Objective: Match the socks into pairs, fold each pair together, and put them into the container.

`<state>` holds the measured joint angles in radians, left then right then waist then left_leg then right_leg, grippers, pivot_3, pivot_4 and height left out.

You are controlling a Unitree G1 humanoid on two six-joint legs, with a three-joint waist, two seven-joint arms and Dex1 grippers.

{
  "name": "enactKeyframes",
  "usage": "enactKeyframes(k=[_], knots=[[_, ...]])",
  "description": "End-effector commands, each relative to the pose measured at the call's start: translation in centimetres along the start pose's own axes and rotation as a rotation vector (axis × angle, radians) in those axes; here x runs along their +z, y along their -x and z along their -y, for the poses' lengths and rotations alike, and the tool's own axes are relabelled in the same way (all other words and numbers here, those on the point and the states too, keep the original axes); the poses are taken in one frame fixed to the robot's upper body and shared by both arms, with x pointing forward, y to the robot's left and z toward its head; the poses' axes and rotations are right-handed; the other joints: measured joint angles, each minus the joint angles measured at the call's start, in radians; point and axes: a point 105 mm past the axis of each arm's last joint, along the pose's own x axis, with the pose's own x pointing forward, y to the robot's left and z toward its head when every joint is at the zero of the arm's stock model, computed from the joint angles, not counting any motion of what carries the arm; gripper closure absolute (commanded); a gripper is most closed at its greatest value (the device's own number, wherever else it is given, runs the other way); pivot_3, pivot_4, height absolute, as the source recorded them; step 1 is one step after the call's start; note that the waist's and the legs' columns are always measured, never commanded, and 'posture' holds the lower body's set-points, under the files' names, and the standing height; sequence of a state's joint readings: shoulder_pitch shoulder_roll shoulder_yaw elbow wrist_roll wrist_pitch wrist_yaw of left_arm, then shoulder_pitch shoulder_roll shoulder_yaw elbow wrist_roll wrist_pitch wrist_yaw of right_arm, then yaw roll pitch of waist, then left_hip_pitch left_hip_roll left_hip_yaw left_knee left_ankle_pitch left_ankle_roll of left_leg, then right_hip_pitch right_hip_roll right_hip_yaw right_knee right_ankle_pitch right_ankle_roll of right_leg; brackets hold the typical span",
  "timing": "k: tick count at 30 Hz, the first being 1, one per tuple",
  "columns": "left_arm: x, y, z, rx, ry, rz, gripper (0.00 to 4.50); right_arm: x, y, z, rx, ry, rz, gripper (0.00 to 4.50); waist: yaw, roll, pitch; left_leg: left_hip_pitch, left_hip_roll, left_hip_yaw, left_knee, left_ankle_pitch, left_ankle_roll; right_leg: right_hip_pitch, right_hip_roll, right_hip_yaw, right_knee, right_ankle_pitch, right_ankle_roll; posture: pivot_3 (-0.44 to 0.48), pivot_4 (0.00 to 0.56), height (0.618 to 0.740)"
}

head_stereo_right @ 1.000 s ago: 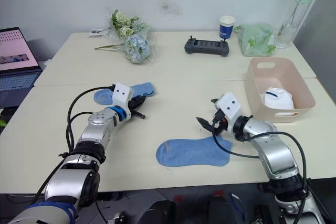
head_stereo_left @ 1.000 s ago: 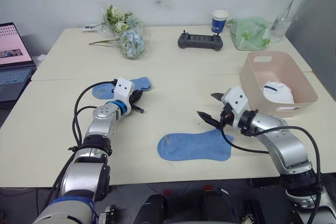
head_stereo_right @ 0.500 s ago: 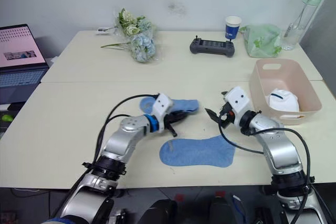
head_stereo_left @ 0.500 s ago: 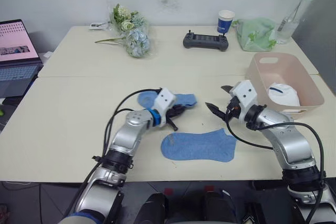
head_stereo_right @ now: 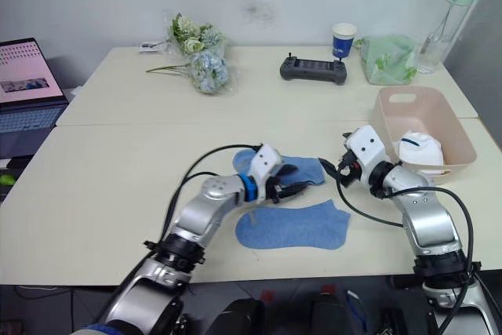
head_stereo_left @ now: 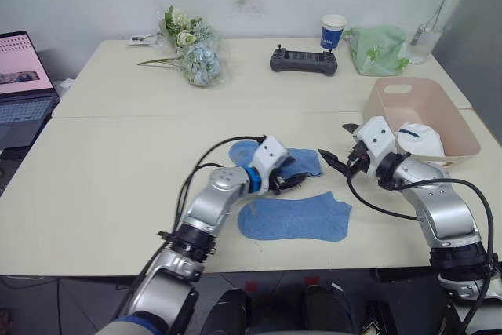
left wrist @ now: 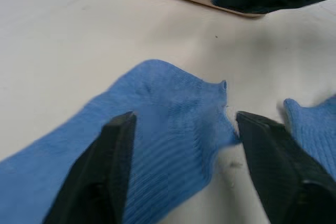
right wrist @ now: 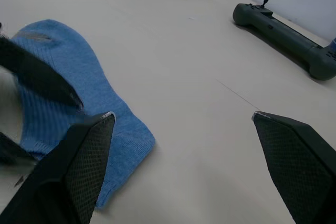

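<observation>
Socks: two light blue socks (head_stereo_left: 294, 220) (head_stereo_left: 302, 161) flat on surface (head_stereo_left: 102, 186), just apart | white pair (head_stereo_left: 416, 139) in pink container (head_stereo_left: 388, 119) | left pincer (head_stereo_right: 294, 188) wide over farther sock | right pincer (head_stereo_right: 339, 164) wide, near its cuff

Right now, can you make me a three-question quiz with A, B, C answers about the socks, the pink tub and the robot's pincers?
1. Where is the white sock?
A. in the pink tub
B. beside the flowers
C. under the cup

2. How many blue socks lie on the table?
A. one
B. two
C. four

3. How is the right pincer?
A. open
B. shut on a sock
C. holding the cup

Answers:
1 A: the white sock lies inside the pink tub.
2 B: a far blue sock and a near blue sock.
3 A: the right pincer has its fingers spread, holding nothing.
</observation>
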<state>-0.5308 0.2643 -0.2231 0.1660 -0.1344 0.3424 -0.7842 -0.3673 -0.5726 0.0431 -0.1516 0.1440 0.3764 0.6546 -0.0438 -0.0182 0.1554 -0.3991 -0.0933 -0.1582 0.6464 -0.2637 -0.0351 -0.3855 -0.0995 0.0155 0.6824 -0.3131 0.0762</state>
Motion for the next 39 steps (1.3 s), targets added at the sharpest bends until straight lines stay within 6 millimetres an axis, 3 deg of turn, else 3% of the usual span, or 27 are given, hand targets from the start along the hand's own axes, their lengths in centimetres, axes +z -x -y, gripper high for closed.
enactKeyframes(k=[1,4,7,14,18,28,34,39], knots=[[0.6,4.7,-3.0,0.064,-0.204,-0.006,0.3,1.0,0.0,-1.6,0.146,0.126,0.022,0.0,-0.007,0.0,0.0,0.0,0.0,0.0,0.0,0.0,0.0,0.0,0.0,0.0,0.0,0.0,0.0,0.0,0.15,0.74],[-1.0,6.9,-4.6,0.069,-0.318,-0.088,0.3,0.5,-0.3,-3.2,0.27,0.215,-0.001,0.0,-0.004,0.0,0.0,0.001,0.0,0.0,0.0,0.0,0.0,0.001,0.0,0.0,-0.001,0.0,0.0,0.0,0.15,0.74],[-2.7,7.9,-6.2,0.086,-0.393,-0.154,0.3,-0.1,-0.8,-4.6,0.369,0.304,-0.021,0.0,0.005,0.0,0.0,0.001,-0.001,-0.001,0.0,0.0,0.0,0.001,-0.001,-0.001,-0.001,0.0,0.0,0.0,0.15,0.74],[-4.6,6.2,-6.8,0.032,-0.493,-0.219,0.3,-1.9,-2.9,-6.2,0.467,0.463,-0.082,0.0,0.015,0.0,0.0,0.0,-0.002,-0.001,0.002,0.0,0.0,0.002,-0.001,-0.002,-0.001,0.0,0.0,0.0,0.15,0.74],[-4.9,5.1,-6.9,0.014,-0.525,-0.236,1.19,-2.0,-3.3,-6.1,0.479,0.484,-0.083,0.91,0.016,0.0,-0.001,0.002,-0.002,-0.002,0.002,0.0,0.0,0.005,-0.001,-0.003,-0.001,0.0,0.0,0.0,0.15,0.74],[-4.5,4.5,-6.6,-0.027,-0.515,-0.201,4.41,-0.6,-3.7,-4.7,0.449,0.503,-0.049,4.49,0.01,0.0,-0.001,0.001,-0.002,-0.003,0.003,0.0,0.0,0.005,-0.001,-0.004,-0.001,0.0,0.0,0.0,0.15,0.74],[-3.1,4.5,-6.5,-0.012,-0.512,-0.132,4.46,0.4,-3.4,-4.2,0.451,0.47,0.006,4.5,0.01,0.0,-0.001,0.001,-0.002,-0.003,0.003,0.0,0.0,0.004,-0.001,-0.004,-0.001,0.0,0.0,0.0,0.15,0.74],[-1.3,5.8,-6.0,-0.032,-0.524,-0.084,4.46,2.7,-2.6,-3.6,0.456,0.388,0.088,4.5,0.002,0.0,0.0,-0.001,-0.002,-0.003,0.003,0.0,0.0,0.001,-0.001,-0.003,0.0,0.0,0.0,0.0,0.15,0.74]])
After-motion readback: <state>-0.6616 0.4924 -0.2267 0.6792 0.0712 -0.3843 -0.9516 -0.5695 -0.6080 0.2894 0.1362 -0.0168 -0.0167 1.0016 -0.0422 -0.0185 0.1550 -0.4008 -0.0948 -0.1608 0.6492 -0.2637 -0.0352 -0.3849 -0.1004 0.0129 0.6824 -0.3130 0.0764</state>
